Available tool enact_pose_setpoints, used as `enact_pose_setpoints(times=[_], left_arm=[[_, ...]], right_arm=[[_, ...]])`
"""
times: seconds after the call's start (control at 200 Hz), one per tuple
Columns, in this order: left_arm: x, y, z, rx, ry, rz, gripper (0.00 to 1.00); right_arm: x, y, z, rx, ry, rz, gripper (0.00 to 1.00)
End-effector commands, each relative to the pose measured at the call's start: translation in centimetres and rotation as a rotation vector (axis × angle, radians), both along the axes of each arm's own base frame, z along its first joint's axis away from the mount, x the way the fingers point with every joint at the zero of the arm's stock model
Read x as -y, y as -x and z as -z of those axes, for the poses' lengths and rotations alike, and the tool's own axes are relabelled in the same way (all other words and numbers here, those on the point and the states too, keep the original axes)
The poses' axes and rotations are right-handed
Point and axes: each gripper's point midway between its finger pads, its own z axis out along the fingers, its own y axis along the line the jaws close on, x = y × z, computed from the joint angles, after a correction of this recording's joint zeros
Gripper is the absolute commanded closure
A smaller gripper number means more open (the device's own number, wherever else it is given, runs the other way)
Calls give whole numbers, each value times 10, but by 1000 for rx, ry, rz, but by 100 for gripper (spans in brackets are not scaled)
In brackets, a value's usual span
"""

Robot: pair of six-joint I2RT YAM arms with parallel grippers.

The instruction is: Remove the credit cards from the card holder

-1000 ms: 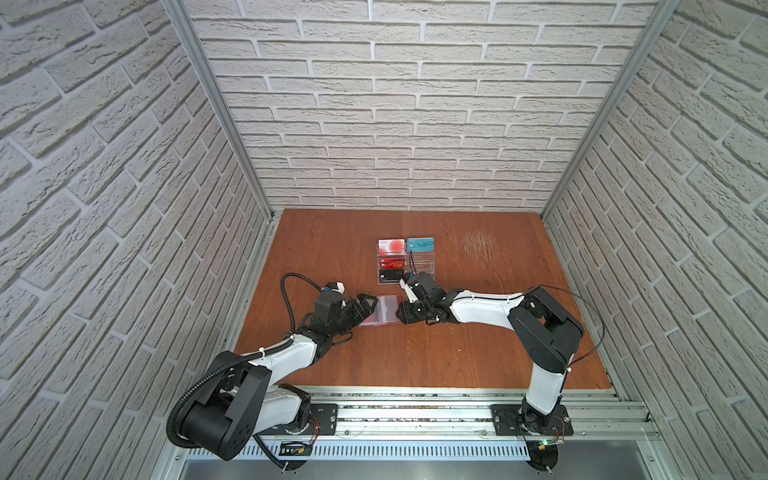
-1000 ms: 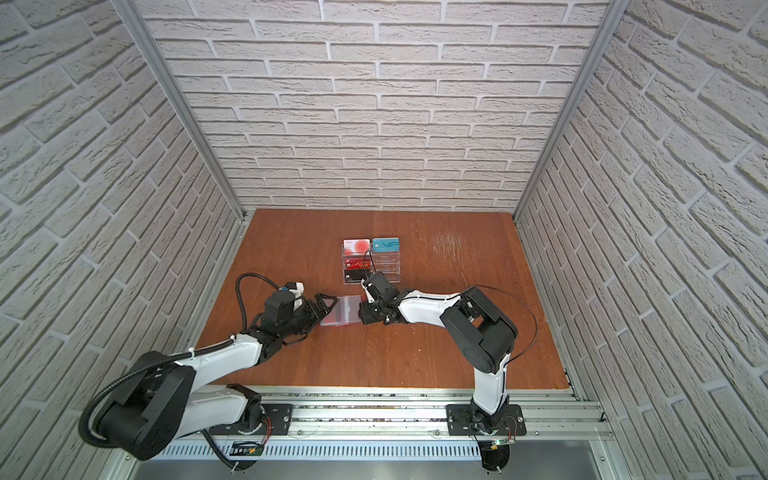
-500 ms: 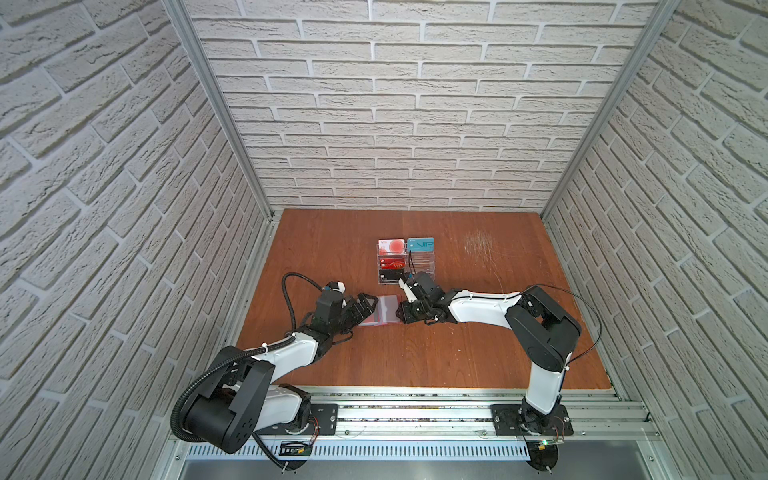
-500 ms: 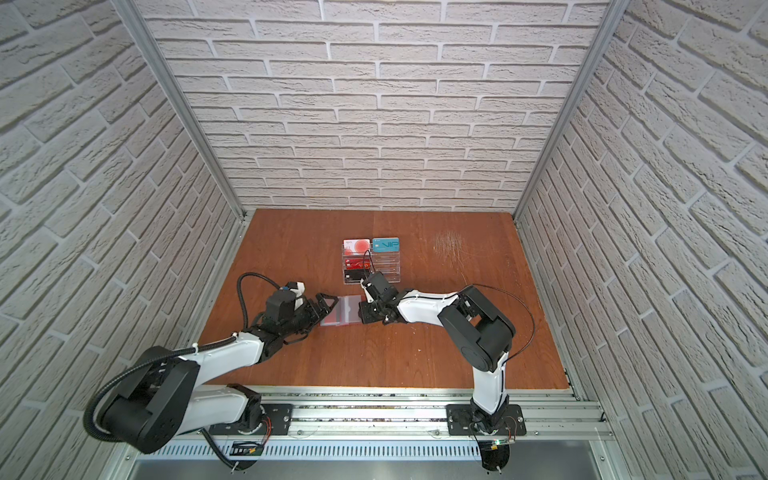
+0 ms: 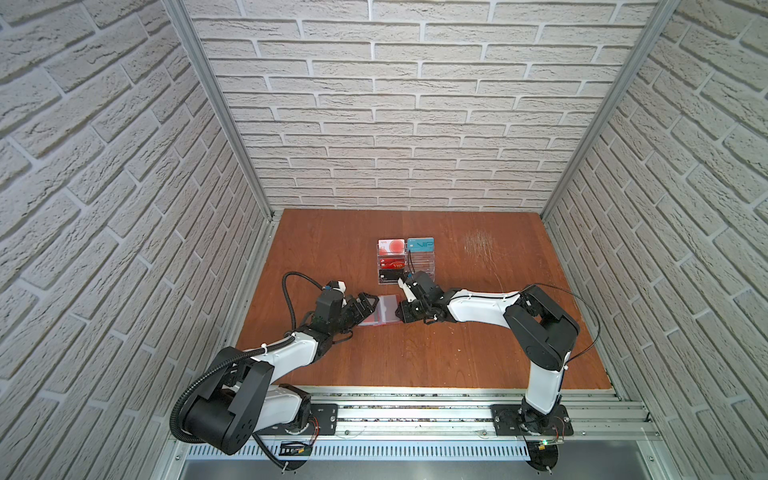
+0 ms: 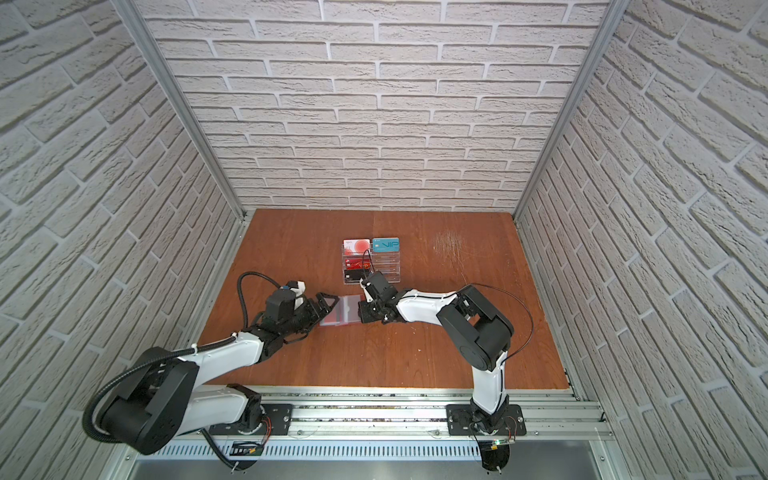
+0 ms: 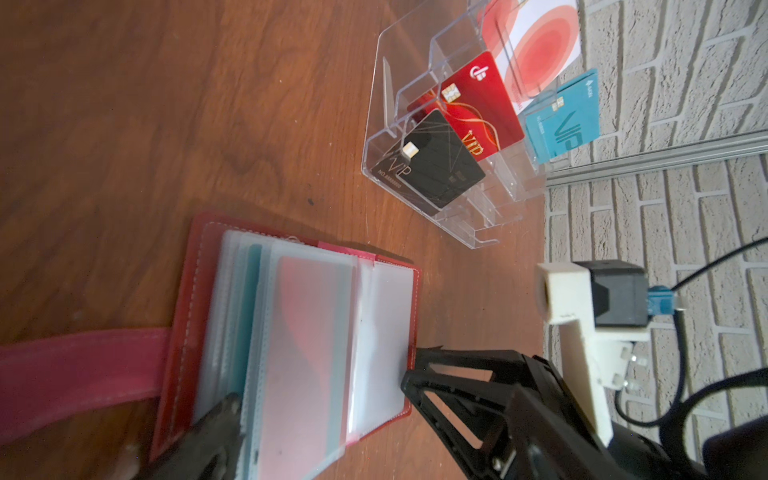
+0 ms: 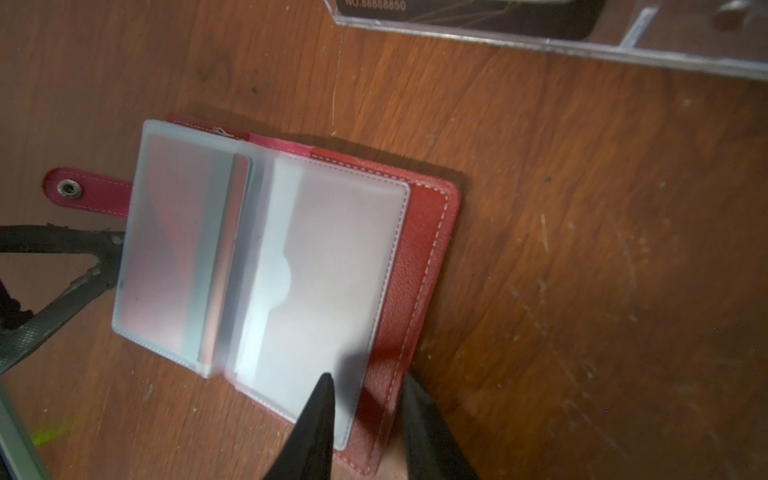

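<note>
The red card holder (image 5: 380, 311) (image 6: 345, 311) lies open and flat on the table between both grippers, its snap tab (image 8: 68, 189) pointing to the left arm. A red card (image 7: 311, 316) (image 8: 174, 249) shows through the top clear sleeve page. A teal edge (image 7: 252, 291) peeks from the pages beneath. My left gripper (image 5: 368, 309) (image 7: 320, 395) stands wide open, its fingers straddling the holder's left end. My right gripper (image 5: 401, 313) (image 8: 369, 378) is narrowly open over the right cover edge (image 8: 419, 257): one tip over the empty sleeve, the other just beyond the cover.
A clear acrylic tiered stand (image 5: 428, 270) (image 6: 392, 270) (image 7: 374, 124) stands just behind the holder. It holds a black VIP card (image 7: 436, 166), a red VIP card (image 7: 478, 112), a teal VIP card (image 5: 419, 244) and a white card with red circles (image 5: 390, 246).
My right gripper's jaws have narrowed around the holder's right cover edge. The left gripper has stayed wide open and both arms have barely moved.
</note>
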Motion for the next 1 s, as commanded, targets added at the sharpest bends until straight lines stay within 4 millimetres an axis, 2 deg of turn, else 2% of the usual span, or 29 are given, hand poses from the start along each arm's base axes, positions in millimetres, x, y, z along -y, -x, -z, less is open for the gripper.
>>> enact_pose_setpoints(times=[0.0,0.32,0.995], left_arm=[[6,-12,-19,68,27,12,2],[3,-14,-20,68,3,9,2],[15,-19,-18,63,40,20,2]], right_arm=[[-7,2,0,-8,-11,-10,71],[-8,2,1,-15,-14,-13,72],[-12,4,2,-33,-33,-19,74]])
